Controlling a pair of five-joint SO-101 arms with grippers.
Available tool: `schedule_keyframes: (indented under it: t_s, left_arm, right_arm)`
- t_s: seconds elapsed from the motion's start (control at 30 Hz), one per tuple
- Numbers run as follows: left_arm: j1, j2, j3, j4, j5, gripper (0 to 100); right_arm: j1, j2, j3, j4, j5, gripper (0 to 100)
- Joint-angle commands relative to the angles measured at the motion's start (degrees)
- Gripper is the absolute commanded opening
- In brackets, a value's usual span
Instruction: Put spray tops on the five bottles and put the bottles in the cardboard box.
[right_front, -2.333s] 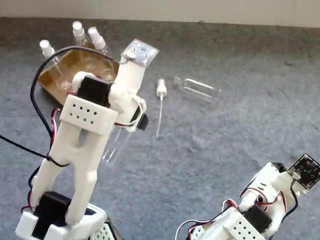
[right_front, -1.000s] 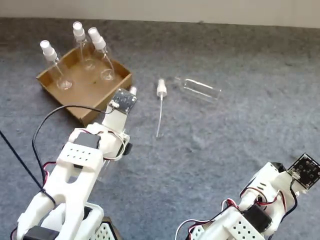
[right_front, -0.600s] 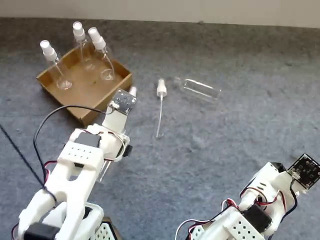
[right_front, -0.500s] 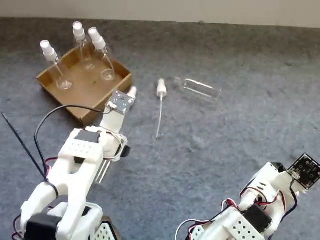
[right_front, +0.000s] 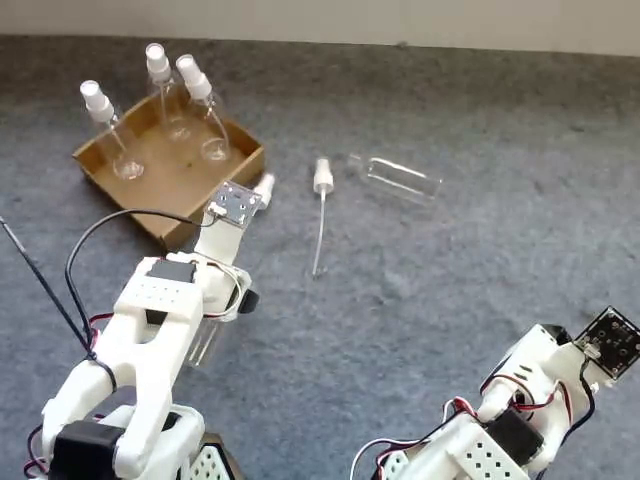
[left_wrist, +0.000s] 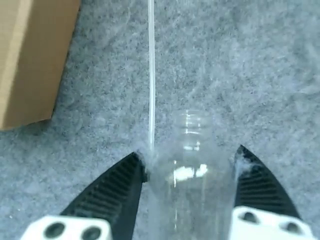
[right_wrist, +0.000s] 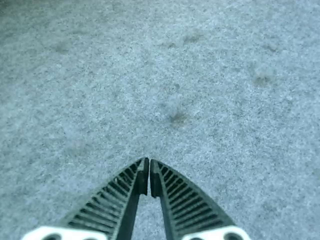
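- The uncapped bottle (left_wrist: 192, 170) lies with its shoulder between the two open jaws of the left gripper (left_wrist: 190, 156), one on each side. It is near the left of the scene, just on the near-right side of the cardboard box (right_front: 170, 188).
- Its wall is see-through and plain.
- Its long axis runs along the gripper, with the open threaded neck pointing far and the body trailing back under the wrist.
- The loose spray top (right_front: 322, 178) lies on the carpet (right_front: 480, 250) just right of the left gripper. Its head is at the far end and its thin tube points near.
- Another open bottle (right_front: 400, 180) lies on its side right of that head, with its neck toward it and its long axis roughly left to right.
- In the box, three capped bottles stand upright: left (right_front: 100, 125), far (right_front: 165, 95) and right (right_front: 203, 110). The box's near-right floor is bare cardboard.
- Grey carpet stretches wide between the loose spray top and the right arm.
- The right gripper (right_wrist: 149, 177) is at the near right over the carpet, with its jaws pressed together on nothing.
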Motion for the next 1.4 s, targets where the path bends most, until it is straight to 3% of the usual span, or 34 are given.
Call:
schedule_keyframes:
  t_s: [0.0,0.17,0.4,0.87,1.37]
  left_arm:
    - [-0.48,-3.12,-1.98,-0.88,-0.53,31]
    - [-0.48,-3.56,-2.24,-0.70,-0.53,32]
    - [-0.57,-2.95,-6.81,10.46,-0.62,32]
    - [-0.75,-2.33,-5.85,10.64,-3.34,32]
    - [-0.84,14.20,-13.76,10.90,-3.25,32]
  right_arm:
    - [-0.04,-0.40,9.01,0.31,0.44,0.5]
    - [-0.04,-0.40,9.01,0.31,0.53,0.5]
    - [-0.04,-0.40,9.01,0.31,0.53,0.5]
    - [0.48,-0.40,9.01,0.31,0.53,0.5]
    - [0.48,-0.31,8.92,0.31,0.53,0.5]
